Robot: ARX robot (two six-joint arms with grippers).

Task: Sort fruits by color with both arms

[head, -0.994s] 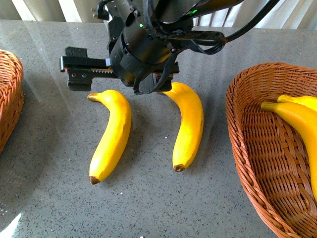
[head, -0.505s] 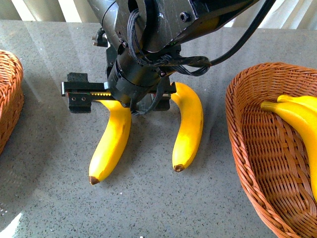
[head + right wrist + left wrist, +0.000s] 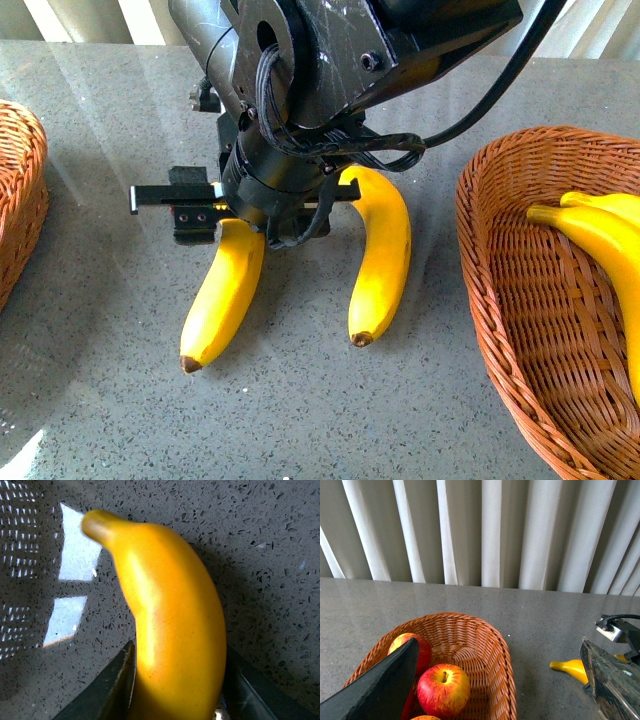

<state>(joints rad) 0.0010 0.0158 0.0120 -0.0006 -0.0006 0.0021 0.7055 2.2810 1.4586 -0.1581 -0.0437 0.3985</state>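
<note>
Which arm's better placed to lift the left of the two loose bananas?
Right: the right gripper straddles that banana, jaws either side. The left gripper faces the apple basket.

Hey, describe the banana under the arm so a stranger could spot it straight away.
On the grey table, between the left basket and the right basket, two bananas lie side by side. It is the left banana; unlike the right banana, its far end sits between the jaws of the right gripper.
</note>
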